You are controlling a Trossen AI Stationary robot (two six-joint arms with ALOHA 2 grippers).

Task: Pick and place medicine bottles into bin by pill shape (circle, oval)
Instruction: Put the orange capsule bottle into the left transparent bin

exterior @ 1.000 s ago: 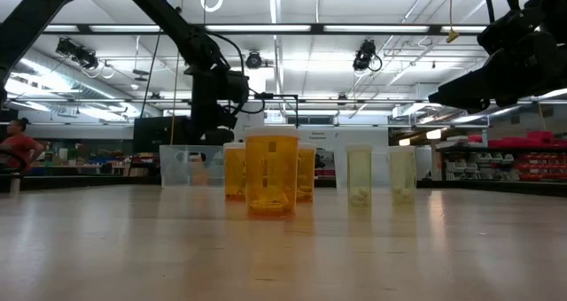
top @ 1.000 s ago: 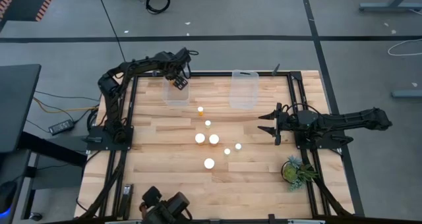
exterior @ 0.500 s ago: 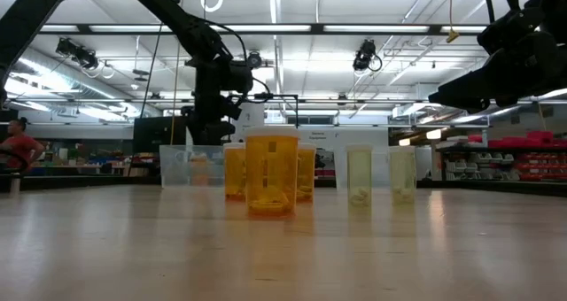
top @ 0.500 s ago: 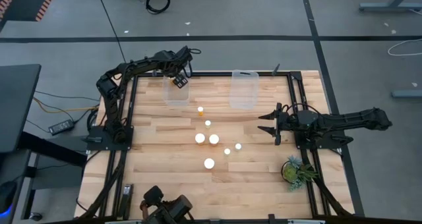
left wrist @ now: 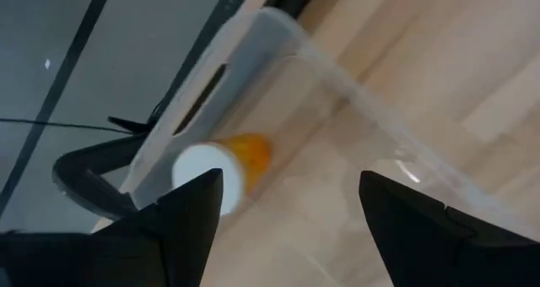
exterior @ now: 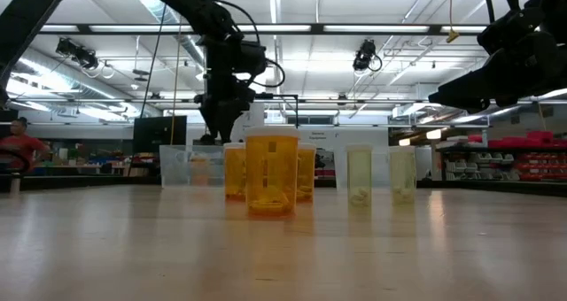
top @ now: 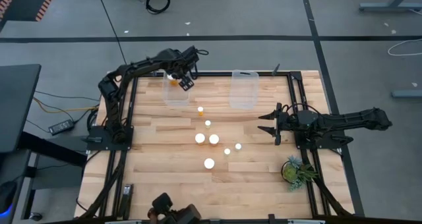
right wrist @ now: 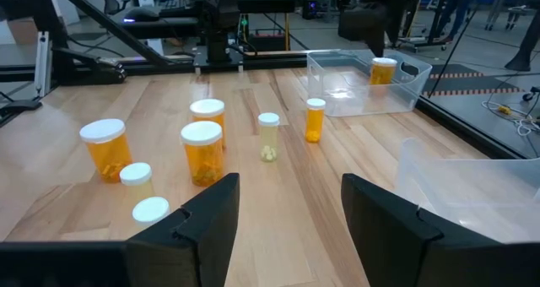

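Note:
Several orange medicine bottles with white caps (top: pixel 209 163) stand in a loose group at the table's middle; they also show in the low view (exterior: pixel 271 173) and in the right wrist view (right wrist: pixel 202 150). One more bottle (left wrist: pixel 221 165) stands upright in the clear left bin (top: pixel 175 95) at the far edge. My left gripper (top: pixel 186 82) hangs open above that bin, its fingers (left wrist: pixel 202 204) clear of the bottle. My right gripper (top: pixel 267 126) waits open, level, at the table's right side, short of the group.
A second clear bin (top: pixel 243 89) stands at the far edge, right of the first. A small green plant (top: pixel 295 170) sits at the near right corner. Bare wood lies along the table's left side and near edge. A person (exterior: pixel 18 150) is far off in the room.
My left gripper has risen above the left bin and shifted a little toward the table's right, staying open. The bottle standing in the bin now shows uncovered beside it. The right arm has kept still.

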